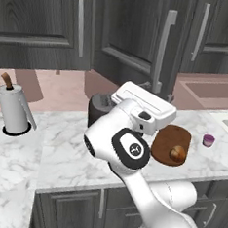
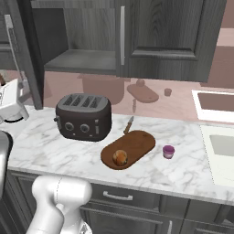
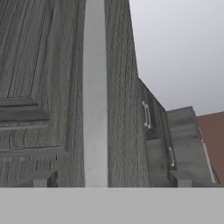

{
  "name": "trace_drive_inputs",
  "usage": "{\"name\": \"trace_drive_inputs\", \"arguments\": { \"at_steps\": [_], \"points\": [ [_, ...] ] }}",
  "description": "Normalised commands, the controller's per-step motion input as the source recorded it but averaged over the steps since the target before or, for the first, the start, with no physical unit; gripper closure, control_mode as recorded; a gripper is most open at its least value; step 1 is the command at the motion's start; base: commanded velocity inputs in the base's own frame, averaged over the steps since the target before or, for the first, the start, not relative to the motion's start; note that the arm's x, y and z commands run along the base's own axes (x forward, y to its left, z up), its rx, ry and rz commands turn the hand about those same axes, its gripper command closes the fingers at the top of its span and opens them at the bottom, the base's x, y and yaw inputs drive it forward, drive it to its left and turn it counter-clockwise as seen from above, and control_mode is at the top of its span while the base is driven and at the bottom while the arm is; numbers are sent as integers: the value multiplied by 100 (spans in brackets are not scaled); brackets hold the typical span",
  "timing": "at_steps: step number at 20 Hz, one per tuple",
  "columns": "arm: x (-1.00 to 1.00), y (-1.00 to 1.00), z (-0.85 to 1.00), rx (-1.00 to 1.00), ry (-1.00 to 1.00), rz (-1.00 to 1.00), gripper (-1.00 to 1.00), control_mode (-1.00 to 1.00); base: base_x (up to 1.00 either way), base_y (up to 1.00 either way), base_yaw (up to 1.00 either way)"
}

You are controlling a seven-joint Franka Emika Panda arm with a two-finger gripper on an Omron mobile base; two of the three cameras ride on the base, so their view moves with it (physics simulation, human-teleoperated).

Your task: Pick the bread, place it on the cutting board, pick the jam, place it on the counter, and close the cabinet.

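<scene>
The hand is spread wide, with its two fingertips far apart, and it grasps nothing. Between the tips stands the long silver bar handle of the cabinet door; whether a tip touches the door I cannot tell. In the left base view the arm is bent up over the counter, and the white body of the hand is raised before the open door, near the lower end of its handle.

The cabinet door stands open (in the right base view its shelf is bare, above the toaster). The cutting board lies on the counter just to the right of the toaster, a small knife lying behind it. The bread sits on the board, at the end nearer the counter's front edge. The jam stands upright on the counter just beside the board, on the side away from the toaster, not touching it. A white paper towel roll stands far left of the toaster.
</scene>
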Motion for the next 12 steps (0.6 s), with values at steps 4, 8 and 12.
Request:
{"name": "trace_drive_inputs", "arguments": {
  "at_steps": [4, 8, 12],
  "points": [
    [31, -15, 0, 0, -1, 0, -100, -100, 0, 0, 0],
    [32, -14, 0, 0, 0, 0, -100, -100, 0, 0, 0],
    [34, -17, 0, 0, 0, 0, -100, -100, 0, 0, 0]
  ]
}}
